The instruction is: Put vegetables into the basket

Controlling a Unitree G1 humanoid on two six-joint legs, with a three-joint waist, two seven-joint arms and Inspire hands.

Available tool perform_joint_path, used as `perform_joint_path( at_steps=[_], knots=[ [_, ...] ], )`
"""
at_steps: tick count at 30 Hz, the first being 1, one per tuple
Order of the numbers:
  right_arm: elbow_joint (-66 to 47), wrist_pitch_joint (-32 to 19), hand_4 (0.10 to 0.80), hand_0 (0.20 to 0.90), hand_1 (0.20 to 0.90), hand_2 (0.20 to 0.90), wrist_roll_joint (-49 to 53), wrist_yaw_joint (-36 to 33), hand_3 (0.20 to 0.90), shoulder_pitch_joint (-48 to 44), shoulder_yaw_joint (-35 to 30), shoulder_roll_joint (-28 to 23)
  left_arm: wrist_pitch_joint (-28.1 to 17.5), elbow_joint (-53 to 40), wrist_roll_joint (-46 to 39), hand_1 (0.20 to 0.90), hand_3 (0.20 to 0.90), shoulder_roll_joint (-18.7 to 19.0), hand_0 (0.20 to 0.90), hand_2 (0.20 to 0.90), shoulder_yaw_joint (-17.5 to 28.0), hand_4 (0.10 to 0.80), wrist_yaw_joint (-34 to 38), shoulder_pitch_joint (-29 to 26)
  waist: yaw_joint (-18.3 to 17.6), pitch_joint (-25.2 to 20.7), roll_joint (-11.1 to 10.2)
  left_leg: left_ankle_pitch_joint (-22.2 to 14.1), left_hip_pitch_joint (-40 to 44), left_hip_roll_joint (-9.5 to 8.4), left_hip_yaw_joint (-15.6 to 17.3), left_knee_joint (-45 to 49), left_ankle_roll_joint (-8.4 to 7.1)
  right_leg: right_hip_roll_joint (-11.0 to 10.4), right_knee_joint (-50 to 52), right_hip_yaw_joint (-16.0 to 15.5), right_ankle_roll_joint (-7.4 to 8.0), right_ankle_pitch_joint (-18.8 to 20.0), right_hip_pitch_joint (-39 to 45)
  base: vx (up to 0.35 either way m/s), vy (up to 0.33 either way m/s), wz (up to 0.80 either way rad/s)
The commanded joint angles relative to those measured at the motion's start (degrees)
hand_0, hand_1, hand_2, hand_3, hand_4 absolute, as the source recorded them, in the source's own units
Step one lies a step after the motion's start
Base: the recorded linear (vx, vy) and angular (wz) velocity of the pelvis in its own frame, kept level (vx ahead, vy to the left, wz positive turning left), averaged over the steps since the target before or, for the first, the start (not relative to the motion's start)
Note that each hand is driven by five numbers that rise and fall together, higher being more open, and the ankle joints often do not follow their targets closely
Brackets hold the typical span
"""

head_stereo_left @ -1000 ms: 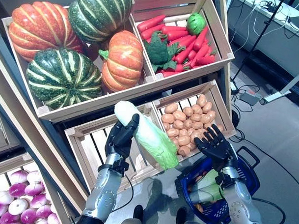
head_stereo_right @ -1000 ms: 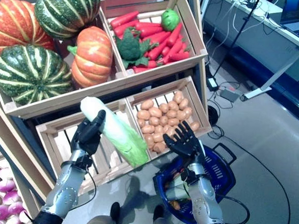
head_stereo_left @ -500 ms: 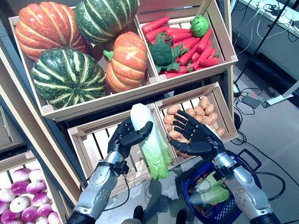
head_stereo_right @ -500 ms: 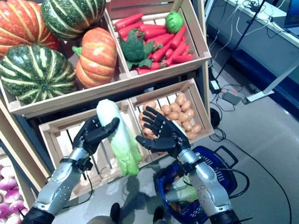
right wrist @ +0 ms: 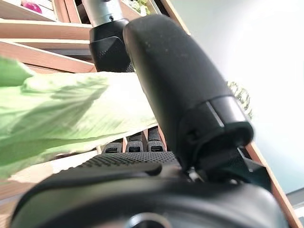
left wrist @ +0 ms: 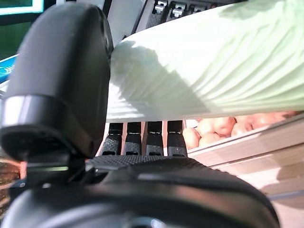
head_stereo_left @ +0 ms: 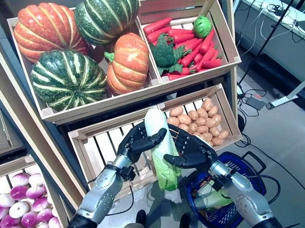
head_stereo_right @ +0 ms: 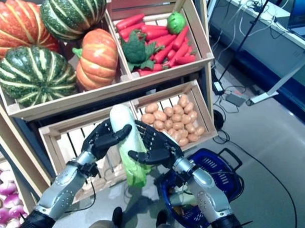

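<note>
A long napa cabbage (head_stereo_left: pixel 159 135), white at the top and green at its lower end, hangs upright in front of the stand's lower crates. My left hand (head_stereo_left: pixel 133 143) is curled round its white upper part, thumb across the front; it also shows in the left wrist view (left wrist: pixel 199 61). My right hand (head_stereo_left: pixel 195 154) is cupped open against the cabbage from the other side, with its thumb (right wrist: pixel 180 85) over the leaves (right wrist: pixel 71 109) and its fingers behind. The blue basket (head_stereo_left: pixel 252 168) stands on the floor at lower right, below my right arm. A pale green leafy vegetable (head_stereo_left: pixel 215 199) lies in it.
The wooden stand rises just behind both hands. Its slatted lower crate (head_stereo_left: pixel 98 148) is behind the left hand and a crate of potatoes (head_stereo_left: pixel 205 123) behind the right. Grey floor with cables (head_stereo_left: pixel 253 100) and a table leg (head_stereo_left: pixel 293 91) lies to the right.
My right hand has moved left from in front of the potato crate and come up against the cabbage. The cabbage has shifted a little to the right, toward the basket.
</note>
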Motion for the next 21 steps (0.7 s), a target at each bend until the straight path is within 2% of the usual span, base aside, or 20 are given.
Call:
perform_joint_path(
  at_steps=[1, 8, 21],
  knots=[
    [-3.8, -1.8, 0.8, 0.9, 0.9, 0.9, 2.9, 5.6, 0.9, -1.7, 2.8, -1.3, -6.9, -8.2, -4.9, 0.3, 0.3, -1.5, 0.3, 0.3, -1.0, 0.4, -6.8, -7.0, 0.2, -6.1, -1.6, -1.9, -0.9, -2.27, -1.0, 1.2, 1.25, -2.8, 1.0, -0.2, 0.47, 4.1, -0.6, 0.0, 0.0, 0.0],
    [-2.7, 0.7, 0.8, 0.9, 0.9, 0.9, 2.3, 8.6, 0.9, -0.8, 3.2, -2.9, -6.5, -9.5, -7.1, 0.3, 0.3, -1.2, 0.3, 0.3, -0.9, 0.4, -8.6, -6.7, 0.2, -6.7, -1.7, -1.7, -0.7, -2.09, -1.2, 0.7, 1.13, -2.8, 0.6, -0.1, 0.56, 4.1, -0.4, 0.0, 0.0, 0.0],
    [-0.1, 1.2, 0.8, 0.9, 0.9, 0.9, 0.7, 5.7, 0.9, 1.1, 0.8, -3.6, -6.7, -9.3, -8.7, 0.3, 0.3, -1.2, 0.3, 0.3, 0.7, 0.4, -10.5, -5.6, 0.0, -7.4, -1.5, -1.5, -0.6, -1.9, -1.6, 0.6, 1.0, -2.8, 0.3, 0.1, 0.57, 4.2, -0.2, 0.0, 0.0, 0.0]
  ],
)
